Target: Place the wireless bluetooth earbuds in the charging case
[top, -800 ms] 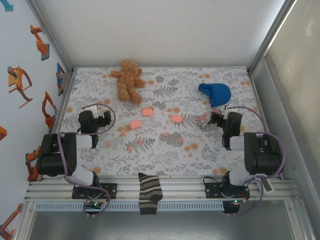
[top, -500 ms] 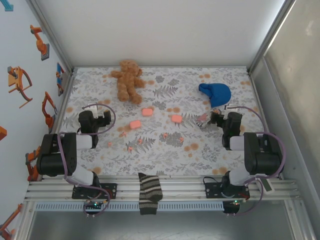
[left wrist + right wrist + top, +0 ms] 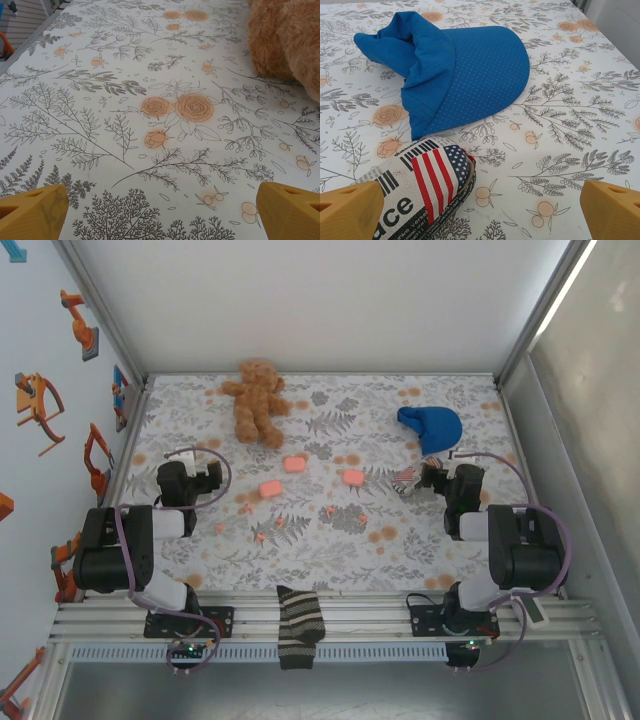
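Three pink charging cases lie mid-table in the top view: one [image 3: 270, 488] left of centre, one [image 3: 294, 464] further back, one [image 3: 352, 477] to the right. Several tiny salmon-pink earbuds are scattered in front of them, for example one [image 3: 279, 522] and another [image 3: 330, 511]. My left gripper [image 3: 189, 472] rests at the left side, open, its yellow fingertips [image 3: 32, 212] wide apart over bare cloth [image 3: 162, 215]. At the right side my right gripper [image 3: 441, 470] is open too [image 3: 481, 212], nothing between its fingertips [image 3: 612, 207]. Both stand well apart from the cases and earbuds.
A brown teddy bear [image 3: 257, 400] [image 3: 285, 40] lies at the back left. A blue cap [image 3: 430, 426] [image 3: 465, 70] lies ahead of the right gripper, with a flag-printed pouch [image 3: 405, 478] [image 3: 420, 190] close to its left finger. A striped sock [image 3: 299, 625] hangs over the front rail.
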Controlling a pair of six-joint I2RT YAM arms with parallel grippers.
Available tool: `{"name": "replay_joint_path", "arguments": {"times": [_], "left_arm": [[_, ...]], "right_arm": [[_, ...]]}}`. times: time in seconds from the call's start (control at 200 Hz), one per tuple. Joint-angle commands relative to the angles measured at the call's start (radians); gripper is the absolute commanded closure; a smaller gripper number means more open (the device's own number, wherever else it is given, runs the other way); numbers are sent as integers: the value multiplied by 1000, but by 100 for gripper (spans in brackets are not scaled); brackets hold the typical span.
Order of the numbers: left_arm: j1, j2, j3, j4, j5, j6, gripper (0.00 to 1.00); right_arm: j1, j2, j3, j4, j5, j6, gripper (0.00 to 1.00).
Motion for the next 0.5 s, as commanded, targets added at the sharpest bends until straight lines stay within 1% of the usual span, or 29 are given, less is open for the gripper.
{"name": "replay_joint_path", "arguments": {"times": [0.0, 0.05, 0.085, 0.185, 0.255, 0.29, 0.411, 0.496], "left_arm": [[3, 6, 20, 23, 11, 6, 4], [4, 7, 20, 23, 12, 5, 4], [3, 6, 18, 25, 14, 6, 4], [3, 4, 14, 30, 17, 6, 4], [2, -27, 19, 8, 26, 10, 4], [1, -61, 25, -26, 23, 11, 4], [-1, -200, 76, -224, 2, 4, 4], [-3, -297, 103, -323, 11, -46, 4]], "right_arm": [[-8, 9, 29, 40, 5, -3, 1], [-7, 6, 30, 38, 6, -3, 1], [-7, -6, 44, 6, 13, 2, 1], [-7, -84, 96, -152, 31, 8, 2], [-7, -147, 123, -238, 6, -3, 3], [-8, -181, 137, -281, -10, -11, 3], [-8, -299, 228, -496, -62, -34, 3], [-8, -363, 305, -641, -100, -37, 3]]}}
